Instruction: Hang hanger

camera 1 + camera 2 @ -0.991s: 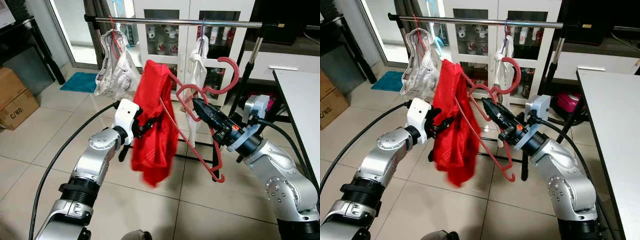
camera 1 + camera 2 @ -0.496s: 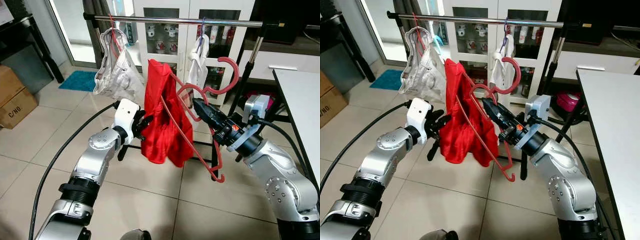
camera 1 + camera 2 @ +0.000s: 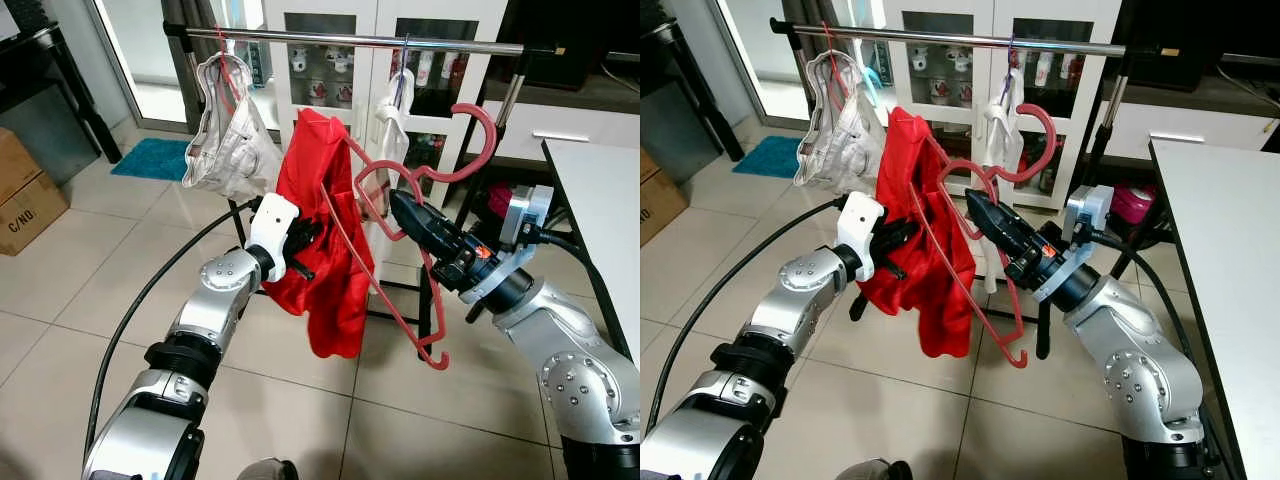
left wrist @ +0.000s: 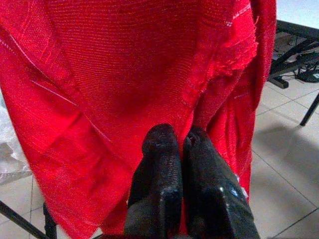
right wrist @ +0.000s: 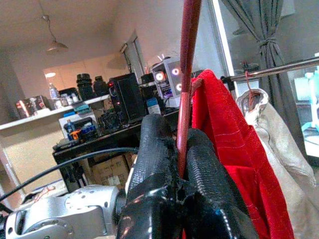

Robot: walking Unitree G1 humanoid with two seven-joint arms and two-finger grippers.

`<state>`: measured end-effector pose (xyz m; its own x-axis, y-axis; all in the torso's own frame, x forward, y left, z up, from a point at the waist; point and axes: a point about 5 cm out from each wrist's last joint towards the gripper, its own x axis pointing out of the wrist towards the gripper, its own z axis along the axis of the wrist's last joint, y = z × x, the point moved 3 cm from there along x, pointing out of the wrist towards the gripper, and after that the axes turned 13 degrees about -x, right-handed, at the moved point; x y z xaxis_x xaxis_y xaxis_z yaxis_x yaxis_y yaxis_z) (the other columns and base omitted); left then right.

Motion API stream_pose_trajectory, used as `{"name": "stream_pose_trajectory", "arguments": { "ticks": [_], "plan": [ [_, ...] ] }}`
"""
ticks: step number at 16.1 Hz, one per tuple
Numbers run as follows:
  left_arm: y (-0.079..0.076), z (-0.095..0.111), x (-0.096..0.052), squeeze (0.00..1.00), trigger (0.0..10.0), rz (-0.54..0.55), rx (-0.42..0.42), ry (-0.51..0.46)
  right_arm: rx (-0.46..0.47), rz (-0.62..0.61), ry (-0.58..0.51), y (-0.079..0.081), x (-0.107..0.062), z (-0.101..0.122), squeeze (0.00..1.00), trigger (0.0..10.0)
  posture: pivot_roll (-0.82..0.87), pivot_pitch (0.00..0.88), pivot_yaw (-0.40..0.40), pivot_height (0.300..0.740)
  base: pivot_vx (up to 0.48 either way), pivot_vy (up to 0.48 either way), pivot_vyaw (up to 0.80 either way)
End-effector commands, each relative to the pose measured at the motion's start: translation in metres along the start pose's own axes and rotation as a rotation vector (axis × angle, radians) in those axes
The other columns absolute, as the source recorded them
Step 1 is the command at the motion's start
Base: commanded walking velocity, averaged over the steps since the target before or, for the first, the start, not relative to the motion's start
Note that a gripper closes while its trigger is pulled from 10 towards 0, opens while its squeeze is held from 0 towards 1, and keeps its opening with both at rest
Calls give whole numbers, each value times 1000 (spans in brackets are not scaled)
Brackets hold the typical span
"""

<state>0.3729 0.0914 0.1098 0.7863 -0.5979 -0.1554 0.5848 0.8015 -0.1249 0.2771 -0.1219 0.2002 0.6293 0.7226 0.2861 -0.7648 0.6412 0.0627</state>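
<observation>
The right gripper's [image 3: 975,203] fingers [image 5: 154,149] are clamped on the red hanger [image 3: 425,180], held below the rail [image 3: 400,41]. The left gripper's [image 3: 310,235] fingers [image 4: 159,149] are pinched together on the red garment [image 3: 325,220] draped over that hanger, between a white garment [image 3: 225,150] and another hung piece [image 3: 395,120].

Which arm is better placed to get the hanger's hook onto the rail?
Right. The right claw grips the red hanger near its hook, just below the rail; the left claw only pinches the red garment.

Bright, even daylight from the far doorway; head views sharp, wrist views softly blurred.
</observation>
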Motion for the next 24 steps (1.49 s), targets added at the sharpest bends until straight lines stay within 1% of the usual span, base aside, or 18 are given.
{"name": "stream_pose_trajectory", "arguments": {
  "ticks": [1,4,5,6,7,9,11,13,14,15,16,17,18,19,20,21,22,24],
  "plan": [
    [5,1,0,0,0,17,15,4,-16,43,-56,6,3,14,0,10000,-164,0,70,740,0,0,0],
    [12,6,-3,0,0,32,45,-37,-17,13,-41,2,1,13,0,10000,-164,0,75,740,0,0,0],
    [15,11,-7,0,0,43,59,-62,-35,-29,-12,-4,1,9,0,10000,-164,0,78,740,0,0,0],
    [20,19,-14,0,0,60,87,-93,-72,-116,56,-17,-1,-2,0,10000,-163,0,79,740,0,0,0],
    [23,26,-21,0,0,72,118,-115,-99,-176,106,-26,-3,-9,0,10000,-158,0,77,740,0,0,0],
    [34,45,-34,0,0,127,170,-159,-124,-241,168,-36,-6,-17,0,10000,-150,0,70,740,0,0,0],
    [42,64,-41,0,0,169,244,-183,-153,-248,241,-39,-8,-27,0,10000,-142,0,61,740,0,0,0],
    [43,72,-38,0,0,178,331,-150,-159,-181,272,-29,-4,-32,0,10000,-136,0,55,740,0,0,0],
    [42,71,-36,0,0,166,359,-128,-156,-134,295,-22,-3,-36,0,10000,-135,0,53,740,0,0,0],
    [40,71,-35,0,0,157,366,-119,-155,-120,307,-19,-3,-38,0,10000,-135,0,53,740,0,0,0],
    [35,68,-33,0,0,131,369,-102,-140,-120,323,-18,-3,-41,0,10000,-140,0,58,740,0,0,0],
    [27,64,-30,0,0,90,368,-82,-109,-162,332,-21,-4,-43,0,10000,-144,0,63,740,0,0,0],
    [17,58,-27,0,0,42,366,-65,-70,-178,330,-20,-2,-45,0,10000,-144,0,63,740,0,0,0],
    [7,51,-23,0,0,-14,373,-44,-49,-275,321,-25,2,-46,0,10000,-147,0,66,740,0,0,0],
    [2,48,-22,0,0,-41,369,-35,-19,-382,308,-34,3,-47,0,10000,-152,0,69,740,0,0,0],
    [-5,45,-20,0,0,-70,365,-23,44,-510,291,-44,2,-50,0,10000,-152,0,70,740,0,0,0],
    [-11,38,-17,0,0,-88,363,6,34,-578,270,-49,3,-51,0,10000,-151,0,71,740,0,0,0],
    [-18,26,-16,0,0,-103,357,51,7,-621,180,-51,8,-39,0,10000,-149,0,70,740,0,0,0]
  ]
}}
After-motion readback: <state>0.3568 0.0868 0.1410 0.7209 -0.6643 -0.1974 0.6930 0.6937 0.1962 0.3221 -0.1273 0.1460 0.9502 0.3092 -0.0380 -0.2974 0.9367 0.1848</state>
